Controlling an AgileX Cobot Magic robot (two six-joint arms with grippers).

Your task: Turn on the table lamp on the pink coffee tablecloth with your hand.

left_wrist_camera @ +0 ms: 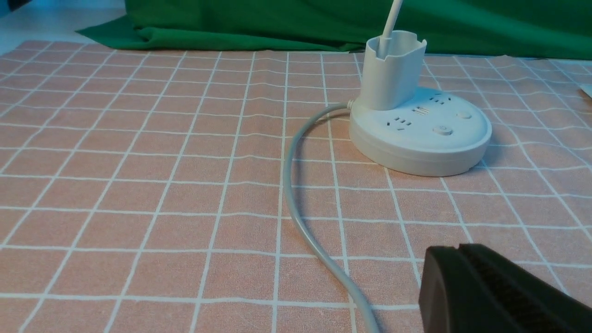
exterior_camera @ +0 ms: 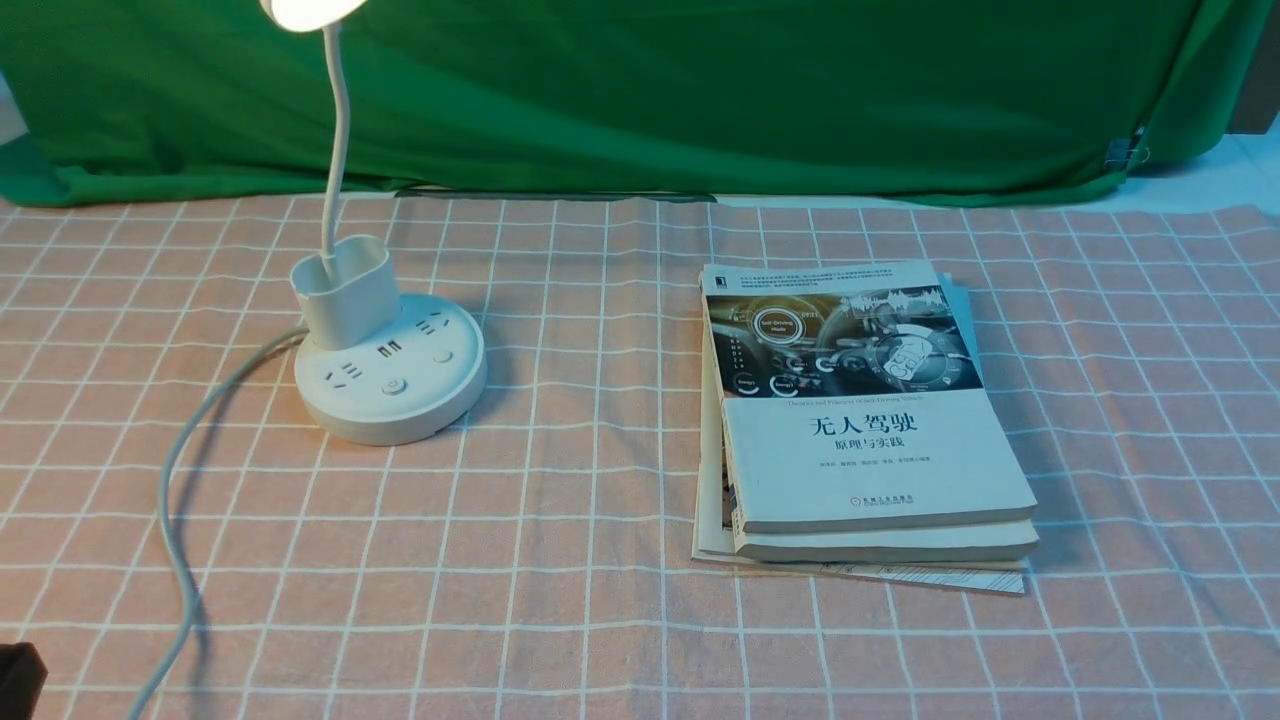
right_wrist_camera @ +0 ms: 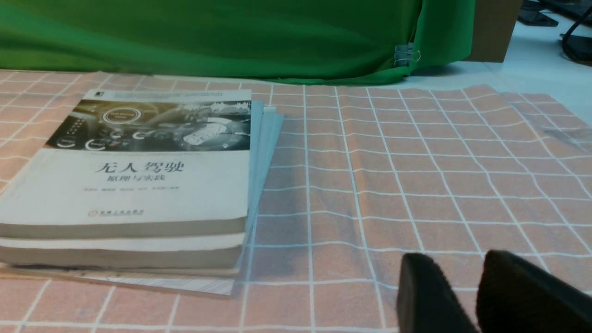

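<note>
The table lamp [exterior_camera: 390,375] stands on the pink coffee tablecloth [exterior_camera: 560,520] at the left. Its round white base carries sockets and buttons, with a cup-like holder [exterior_camera: 348,290] and a thin neck rising to the head [exterior_camera: 305,10], which glows bright at the top edge. A grey cord [exterior_camera: 175,500] runs from the base toward the near edge. In the left wrist view the lamp base [left_wrist_camera: 418,134] lies ahead of my left gripper [left_wrist_camera: 458,247], which is shut, empty and well apart from it. My right gripper [right_wrist_camera: 458,263] is open and empty, well above bare cloth.
A stack of books [exterior_camera: 860,420] lies right of centre on the cloth; it also shows in the right wrist view [right_wrist_camera: 134,180]. A green cloth backdrop [exterior_camera: 700,90] hangs along the far edge. A black part of my left arm [exterior_camera: 18,680] shows at the near left corner.
</note>
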